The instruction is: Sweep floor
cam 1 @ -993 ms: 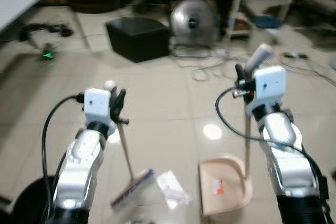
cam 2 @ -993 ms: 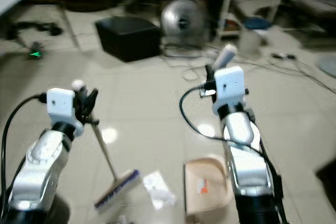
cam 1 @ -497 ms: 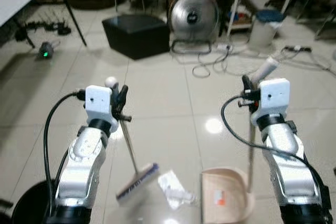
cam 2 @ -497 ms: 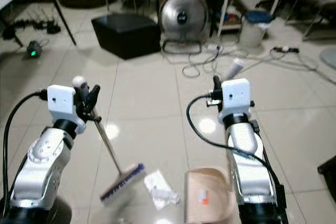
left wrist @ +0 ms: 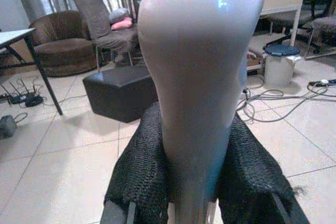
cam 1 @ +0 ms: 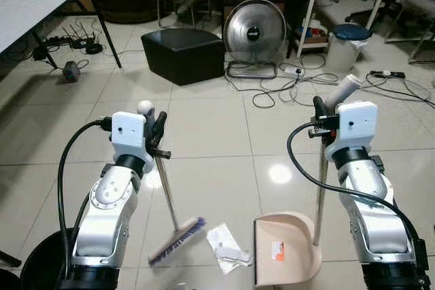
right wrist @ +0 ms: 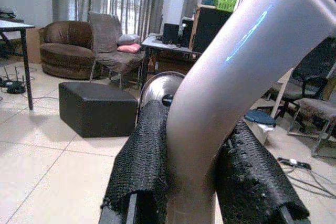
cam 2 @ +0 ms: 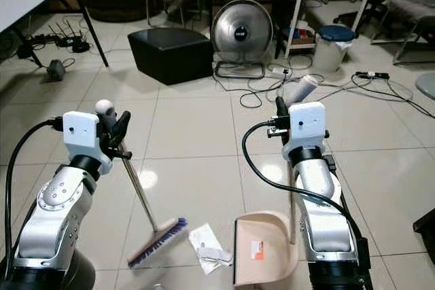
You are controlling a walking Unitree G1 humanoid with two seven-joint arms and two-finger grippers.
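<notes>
My left gripper (cam 1: 158,137) is shut on the broom handle (left wrist: 202,77) near its top. The thin handle slants down to the broom head (cam 1: 177,241), whose purple bristles rest on the tiled floor. My right gripper (cam 1: 319,119) is shut on the upright grey handle (right wrist: 231,93) of the beige dustpan (cam 1: 285,256), which stands on the floor in front of me. A crumpled white wrapper (cam 1: 228,248) lies on the tiles between broom head and dustpan mouth. A small orange-and-white label is stuck on the pan.
A black ottoman (cam 1: 183,54) and a round metal fan (cam 1: 253,32) stand ahead, with cables (cam 1: 285,86) trailing across the floor. A white bin (cam 1: 348,45) and a desk sit at the right, a table (cam 1: 34,1) at the left. A black bin (cam 1: 37,266) is by my left side.
The view has tilted up and sharpened. The broom head and dustpan stay in about the same places on the floor, and both grips are unchanged.
</notes>
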